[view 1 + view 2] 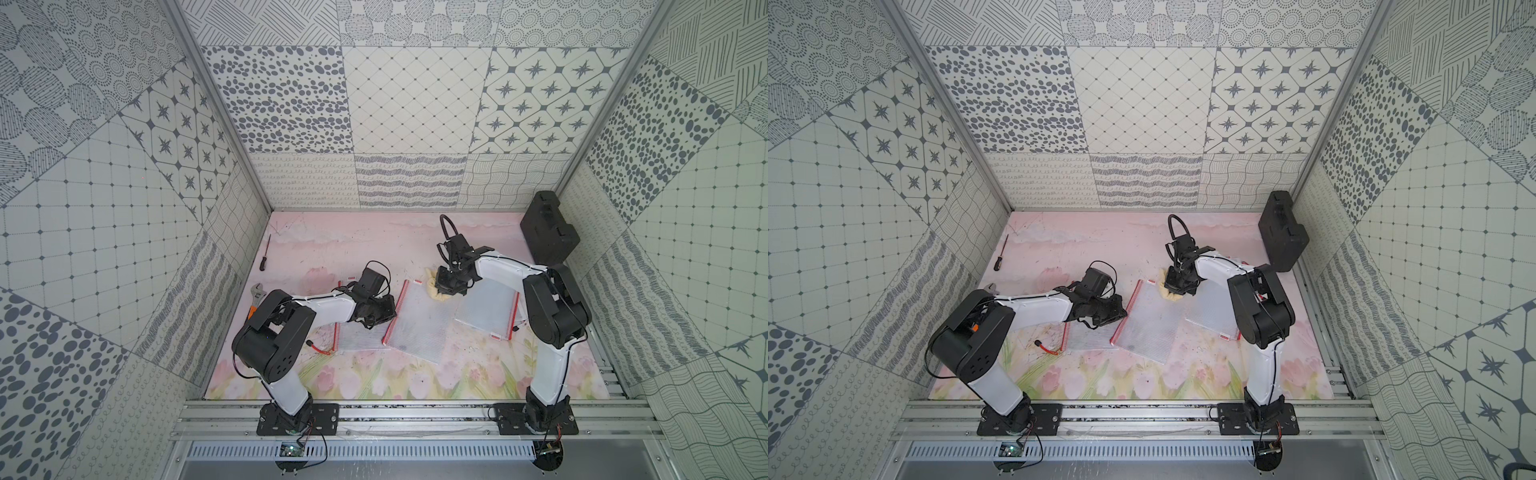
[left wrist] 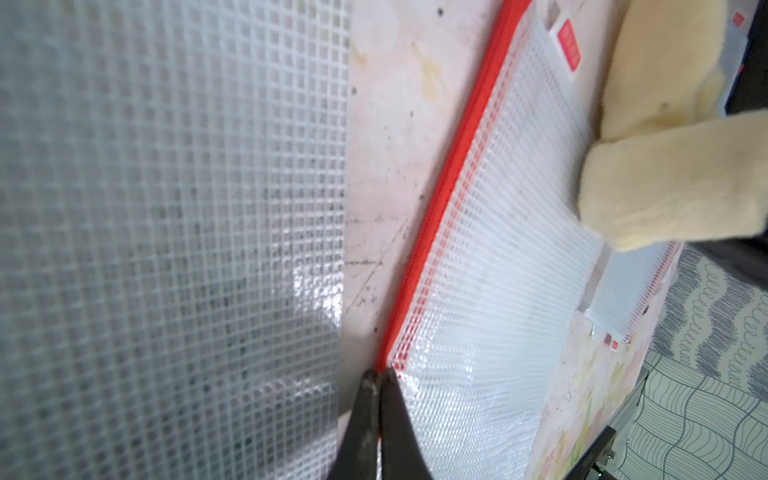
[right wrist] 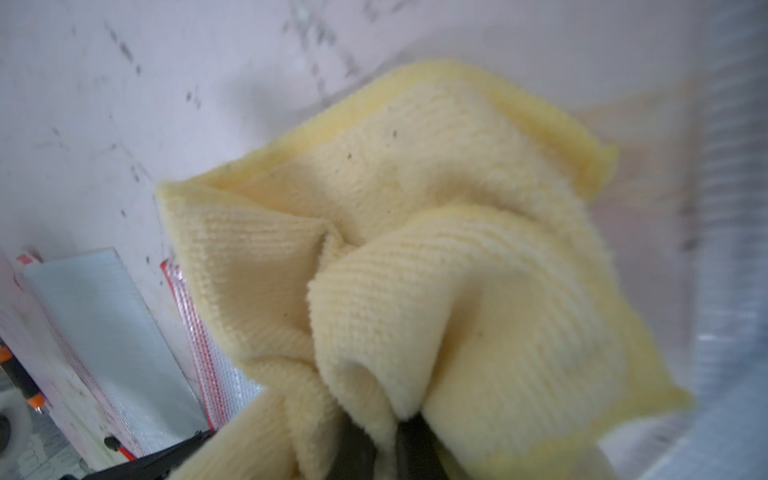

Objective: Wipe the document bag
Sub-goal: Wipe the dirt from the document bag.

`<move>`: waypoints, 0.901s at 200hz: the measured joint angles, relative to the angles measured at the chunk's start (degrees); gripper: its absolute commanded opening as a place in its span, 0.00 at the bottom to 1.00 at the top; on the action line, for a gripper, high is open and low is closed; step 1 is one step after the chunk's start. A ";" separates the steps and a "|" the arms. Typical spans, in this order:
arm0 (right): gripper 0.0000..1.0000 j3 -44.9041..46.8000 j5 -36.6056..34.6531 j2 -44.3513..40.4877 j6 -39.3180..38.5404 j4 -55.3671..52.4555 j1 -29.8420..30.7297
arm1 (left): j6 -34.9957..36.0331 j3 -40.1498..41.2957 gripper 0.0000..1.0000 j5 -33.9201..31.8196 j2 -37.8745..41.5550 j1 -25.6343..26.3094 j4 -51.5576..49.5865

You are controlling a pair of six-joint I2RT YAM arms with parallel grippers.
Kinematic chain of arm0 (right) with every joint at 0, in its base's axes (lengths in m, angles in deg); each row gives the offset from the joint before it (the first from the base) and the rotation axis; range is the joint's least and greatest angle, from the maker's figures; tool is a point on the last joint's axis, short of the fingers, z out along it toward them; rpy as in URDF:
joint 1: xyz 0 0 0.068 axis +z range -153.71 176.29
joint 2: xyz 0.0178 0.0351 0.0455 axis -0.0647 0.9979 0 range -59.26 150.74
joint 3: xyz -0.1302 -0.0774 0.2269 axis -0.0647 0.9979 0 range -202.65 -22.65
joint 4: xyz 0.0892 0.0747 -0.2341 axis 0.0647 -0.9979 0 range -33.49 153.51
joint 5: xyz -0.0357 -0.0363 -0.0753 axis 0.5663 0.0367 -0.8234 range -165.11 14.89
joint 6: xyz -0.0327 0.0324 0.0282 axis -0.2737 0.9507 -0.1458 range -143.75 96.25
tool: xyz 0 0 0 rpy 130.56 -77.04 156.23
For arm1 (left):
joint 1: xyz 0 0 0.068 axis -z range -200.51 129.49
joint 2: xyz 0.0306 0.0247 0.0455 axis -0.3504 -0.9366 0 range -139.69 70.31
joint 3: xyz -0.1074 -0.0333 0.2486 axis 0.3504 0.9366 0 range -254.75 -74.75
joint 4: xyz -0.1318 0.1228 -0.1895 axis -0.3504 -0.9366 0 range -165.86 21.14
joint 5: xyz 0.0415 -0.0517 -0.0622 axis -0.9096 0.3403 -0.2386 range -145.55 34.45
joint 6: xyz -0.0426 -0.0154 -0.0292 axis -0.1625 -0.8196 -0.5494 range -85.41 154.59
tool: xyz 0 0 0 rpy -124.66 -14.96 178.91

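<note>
At table (image 1: 332, 241) centre, middle document bag (image 1: 415, 328) lies flat, long axis roughly 1-to-7 o'clock, red zip edge (image 2: 442, 199) on its 9 o'clock side. Right gripper (image 3: 386, 432) pinching yellow cloth (image 3: 415, 249) - cloth sits over bag's far 1 o'clock corner, so rest of bag lies toward 7 from it. Left gripper (image 2: 377, 380) pressed together, pinching zip edge - likely steadying. Your stroke: drag cloth toward 7; right arm nearer.

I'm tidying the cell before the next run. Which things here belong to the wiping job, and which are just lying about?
In the job: yellow cloth, pinched in the right hand; middle document bag, under the cloth; left hand, shut on its red zipper edge.
Lying about: screwdriver, wrench, black case, left bag, right bag.
</note>
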 measured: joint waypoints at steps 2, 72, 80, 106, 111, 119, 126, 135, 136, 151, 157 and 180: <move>0.00 -0.13 -0.22 0.00 -0.07 -0.20 -0.22 | -0.02 0.00 0.00 0.00 0.02 -0.02 -0.02; 0.00 -10.16 -2.01 7.06 1.25 -2.23 17.77 | -0.07 -0.37 0.00 0.50 -0.42 -0.42 -0.52; 0.00 -9.46 -1.64 6.97 1.51 -1.73 18.53 | -0.07 -0.44 0.00 0.52 -0.46 -0.44 -0.59; 0.00 -2.62 1.38 3.34 2.32 2.75 14.53 | -0.07 -0.59 0.00 0.55 -0.52 -0.48 -0.70; 0.00 -0.92 1.66 2.21 2.29 3.26 12.96 | -0.04 -0.61 0.00 0.52 -0.52 -0.48 -0.70; 0.00 1.66 1.79 0.33 2.23 3.80 9.75 | -0.04 -0.63 0.00 0.50 -0.52 -0.48 -0.74; 0.00 3.67 1.77 -1.14 2.19 4.04 6.93 | -0.04 -0.63 0.00 0.50 -0.52 -0.48 -0.74; 0.00 5.66 1.66 -2.71 1.97 3.93 3.30 | -0.04 -0.63 0.00 0.52 -0.52 -0.48 -0.72; 0.00 5.86 1.60 -2.91 1.95 3.89 2.82 | -0.04 -0.63 0.00 0.52 -0.52 -0.48 -0.72; 0.00 6.86 0.61 -3.93 1.57 3.13 -1.31 | -0.04 -0.63 0.00 0.52 -0.52 -0.48 -0.72; 0.00 6.86 0.15 -4.11 1.55 2.93 -1.79 | -0.04 -0.63 0.00 0.52 -0.52 -0.48 -0.72; 0.00 5.75 -2.86 -3.82 1.66 2.03 1.57 | -0.07 -0.63 0.00 0.52 -0.52 -0.48 -0.72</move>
